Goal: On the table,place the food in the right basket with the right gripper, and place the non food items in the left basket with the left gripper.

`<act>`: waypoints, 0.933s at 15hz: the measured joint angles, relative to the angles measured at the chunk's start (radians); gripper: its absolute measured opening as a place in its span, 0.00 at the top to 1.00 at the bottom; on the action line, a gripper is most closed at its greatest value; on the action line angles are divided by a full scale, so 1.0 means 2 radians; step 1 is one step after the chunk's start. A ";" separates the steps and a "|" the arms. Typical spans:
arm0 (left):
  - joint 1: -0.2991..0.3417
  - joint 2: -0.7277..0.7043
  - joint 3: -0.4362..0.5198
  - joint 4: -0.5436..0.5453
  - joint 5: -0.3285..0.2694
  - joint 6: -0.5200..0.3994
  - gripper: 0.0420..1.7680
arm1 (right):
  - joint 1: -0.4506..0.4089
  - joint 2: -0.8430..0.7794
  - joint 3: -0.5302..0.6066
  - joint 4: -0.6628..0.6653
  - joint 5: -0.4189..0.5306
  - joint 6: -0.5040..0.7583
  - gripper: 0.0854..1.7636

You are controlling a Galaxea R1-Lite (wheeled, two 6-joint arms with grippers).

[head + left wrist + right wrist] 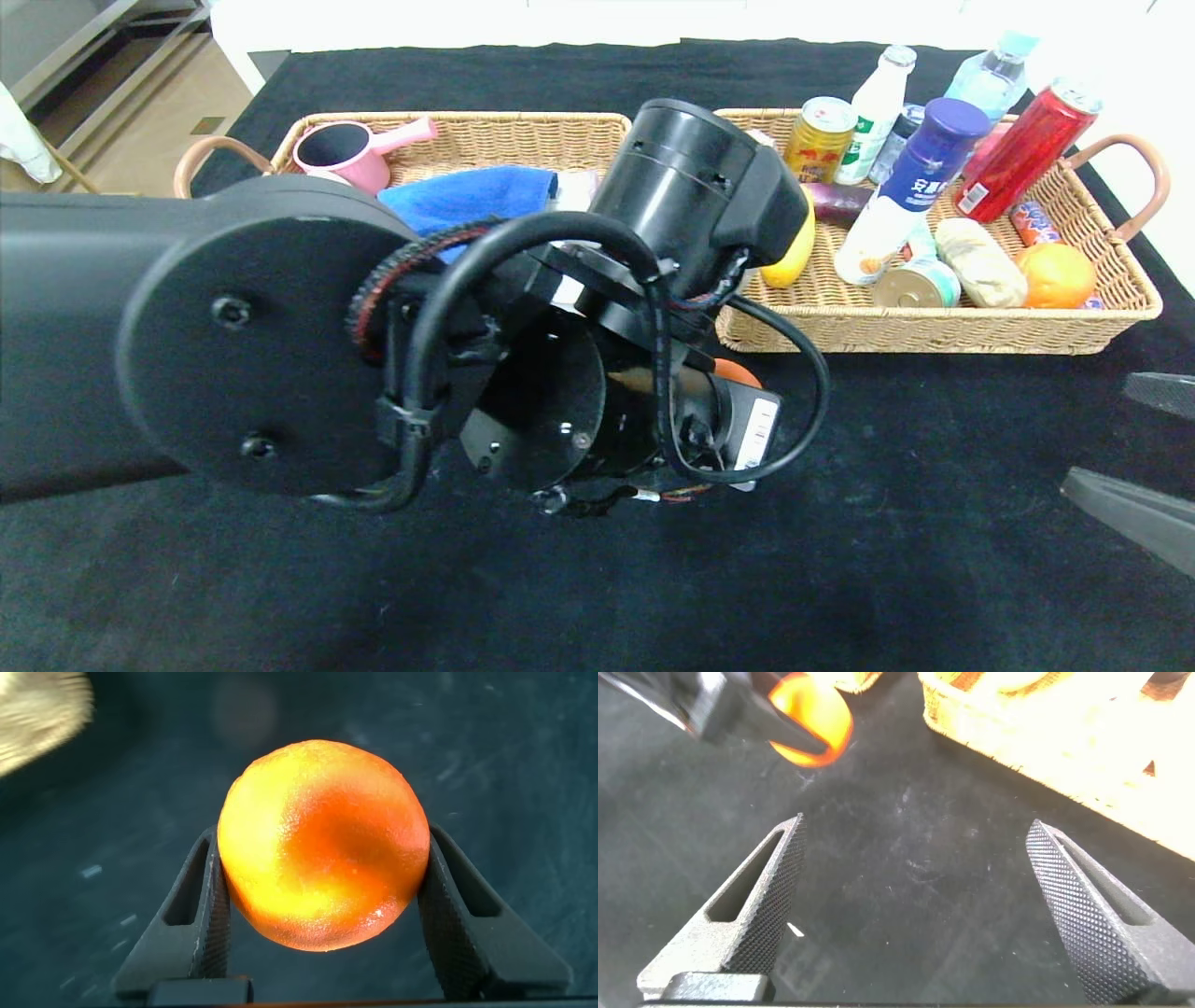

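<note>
A round orange fruit (pixel 322 845) sits between the jaws of my left gripper (pixel 320 833), which is shut on it over the black table (pixel 934 523). In the head view the left arm hides that gripper, and only a sliver of the fruit (pixel 738 371) shows in front of the right basket (pixel 934 331). My right gripper (pixel 1094 431) hangs open and empty at the right edge, and its wrist view shows the held fruit (pixel 817 723) ahead. The right basket holds a white-and-blue bottle (pixel 896 187) and another orange (pixel 1055 275). A blue towel (pixel 467 196) lies in the left basket (pixel 523 121).
A pink saucepan (pixel 345 154) stands in the left basket. The right basket also holds a red can (pixel 1022 154), a yellow can (pixel 820 138), bottles and other packets. The left arm (pixel 280 336) fills the middle of the head view.
</note>
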State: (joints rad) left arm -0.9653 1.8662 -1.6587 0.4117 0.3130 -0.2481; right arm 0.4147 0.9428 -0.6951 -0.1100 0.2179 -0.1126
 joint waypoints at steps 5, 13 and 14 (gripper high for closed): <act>-0.018 0.050 -0.041 0.001 0.000 0.000 0.35 | -0.001 -0.017 -0.009 0.004 0.000 0.004 0.03; -0.019 0.095 -0.078 0.000 -0.004 -0.006 0.35 | -0.034 0.004 -0.012 0.004 -0.001 0.004 0.03; -0.018 0.098 -0.079 -0.001 -0.004 -0.007 0.35 | -0.036 0.007 -0.012 0.004 -0.001 0.003 0.03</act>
State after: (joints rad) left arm -1.0019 2.0613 -1.8166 0.4102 0.3045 -0.2630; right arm 0.3419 0.9568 -0.7196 -0.1015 0.2168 -0.1062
